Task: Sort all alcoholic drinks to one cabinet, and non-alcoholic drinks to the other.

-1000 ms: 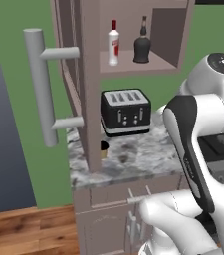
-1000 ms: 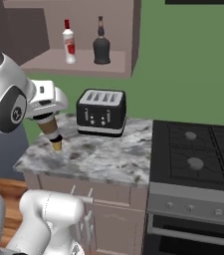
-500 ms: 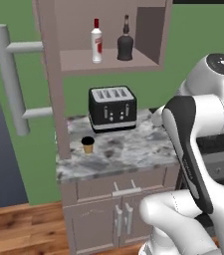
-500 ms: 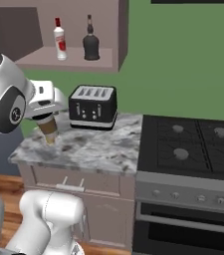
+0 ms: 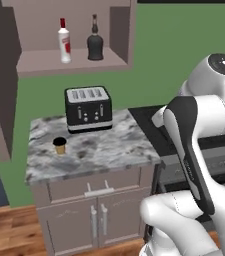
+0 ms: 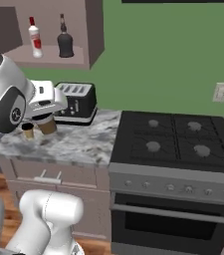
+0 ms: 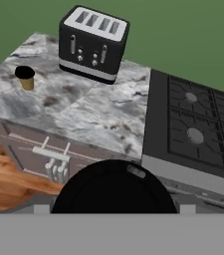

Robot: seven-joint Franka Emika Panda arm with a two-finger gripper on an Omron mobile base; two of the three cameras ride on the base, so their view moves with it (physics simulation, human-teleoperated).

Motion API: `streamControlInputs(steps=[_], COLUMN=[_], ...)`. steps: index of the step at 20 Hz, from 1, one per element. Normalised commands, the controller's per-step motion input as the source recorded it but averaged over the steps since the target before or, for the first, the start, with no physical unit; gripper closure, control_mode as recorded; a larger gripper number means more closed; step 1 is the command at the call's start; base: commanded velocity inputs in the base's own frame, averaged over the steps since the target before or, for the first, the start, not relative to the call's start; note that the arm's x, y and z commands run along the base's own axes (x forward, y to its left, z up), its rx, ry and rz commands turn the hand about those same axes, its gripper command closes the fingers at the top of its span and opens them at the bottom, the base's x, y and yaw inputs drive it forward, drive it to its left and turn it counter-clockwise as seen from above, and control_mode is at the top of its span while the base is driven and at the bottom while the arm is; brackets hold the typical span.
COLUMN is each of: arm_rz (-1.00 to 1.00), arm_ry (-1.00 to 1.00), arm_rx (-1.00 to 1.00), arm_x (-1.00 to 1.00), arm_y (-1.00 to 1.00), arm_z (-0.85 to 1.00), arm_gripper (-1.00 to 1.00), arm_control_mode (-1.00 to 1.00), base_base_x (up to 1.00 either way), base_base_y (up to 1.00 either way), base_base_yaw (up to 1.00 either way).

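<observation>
The open wall cabinet [image 5: 121,35] [image 6: 93,35] holds both alcoholic drinks on its shelf: a slim clear bottle with red label [image 5: 64,42] [image 6: 34,39] and, to its right, a squat black bottle [image 5: 95,44] [image 6: 65,43]. The small tan cup with a black top [image 5: 59,145] [image 6: 28,131] [image 7: 25,77] stands on the marble counter [image 5: 109,150] [image 7: 103,114] near its left front, left of the toaster. My gripper [image 6: 46,118] hangs folded close to my body, well short of the counter, closed on a brown cup with a black lid. The other cabinet is out of view.
A black four-slot toaster [image 5: 88,107] [image 6: 76,102] [image 7: 93,42] sits at the back of the counter. A black stove with several burners [image 6: 175,142] [image 7: 198,124] adjoins it on the right. The cabinet's open door [image 5: 1,75] hangs at far left. Low drawer units [image 5: 91,210] stand below.
The base has driven, so the whole scene slid: the door's bar handle left the left base view and the stove came into view. Bottles, cup and arm pose are unchanged.
</observation>
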Motion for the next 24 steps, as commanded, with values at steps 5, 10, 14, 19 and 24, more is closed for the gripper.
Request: streamControlInputs(steps=[5,10,14,19,24], arm_rz=[0.00,0.00,0.00,0.00,0.00], arm_ry=[0.00,0.00,0.00,0.00,0.00], arm_rx=[0.00,0.00,0.00,0.00,0.00], arm_x=[0.00,0.00,0.00,0.00,0.00], arm_y=[0.00,0.00,0.00,0.00,0.00], arm_z=[0.00,0.00,0.00,0.00,0.00], arm_gripper=[1.00,1.00,1.00,1.00,1.00], arm_control_mode=[1.00,1.00,1.00,1.00,1.00], base_base_x=[-0.12,-0.12,-0.13,-0.13,-0.13], base_base_y=[-0.62,-0.59,-0.61,-0.61,-0.60], base_base_yaw=[-0.03,-0.01,0.00,0.00,0.00])
